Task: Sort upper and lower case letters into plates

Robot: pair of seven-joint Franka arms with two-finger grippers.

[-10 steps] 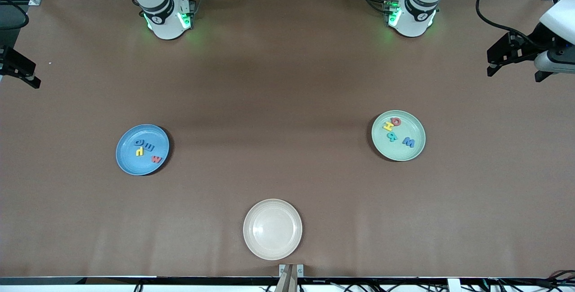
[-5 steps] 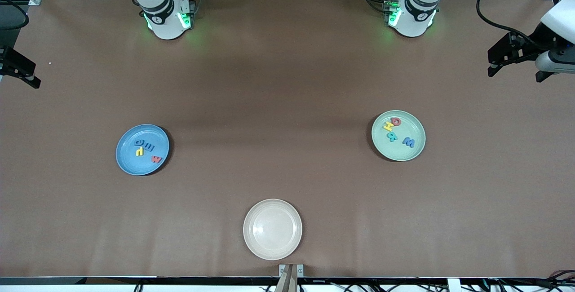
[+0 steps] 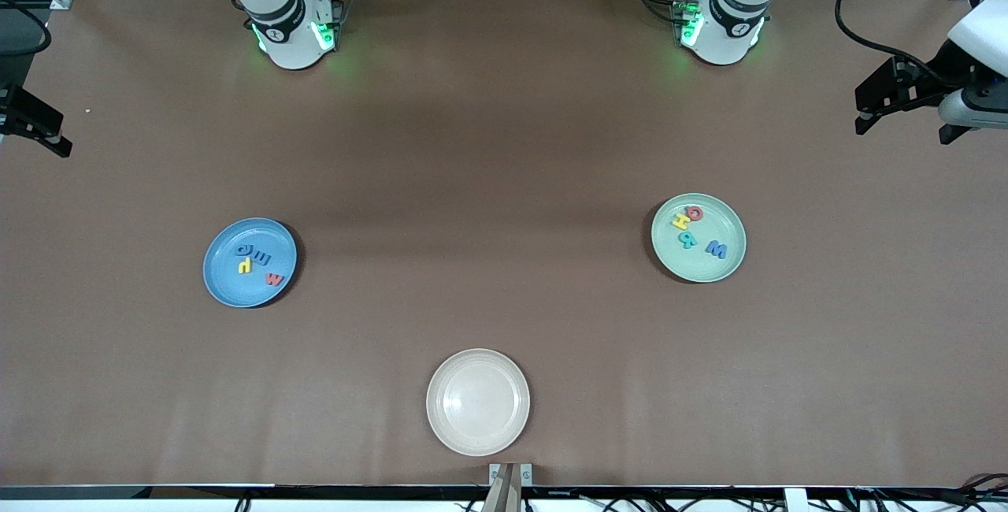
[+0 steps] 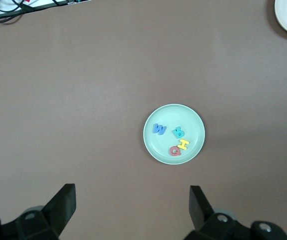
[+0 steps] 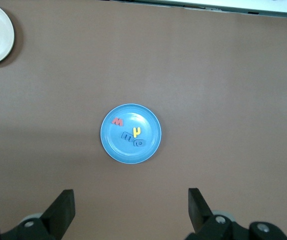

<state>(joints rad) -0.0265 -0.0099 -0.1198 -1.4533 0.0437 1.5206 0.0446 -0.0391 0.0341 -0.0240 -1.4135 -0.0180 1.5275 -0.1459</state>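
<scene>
Blue plate (image 3: 250, 262): I see it on the left of the front view, toward the right arm's end of the table.
Letters in blue plate (image 3: 256, 261): four small ones, red, yellow and two blue.
Green plate (image 3: 698, 237): it sits toward the left arm's end of the table.
Letters in green plate (image 3: 697, 230): four, red, yellow, teal and blue.
Cream plate (image 3: 478, 402): nearest the front camera, at the bottom middle.
Left gripper (image 4: 132, 201): my left wrist view shows its fingers spread wide, holding nothing, high over the green plate.
Right gripper (image 5: 131, 205): fingers spread wide too, holding nothing, high over the blue plate.
</scene>
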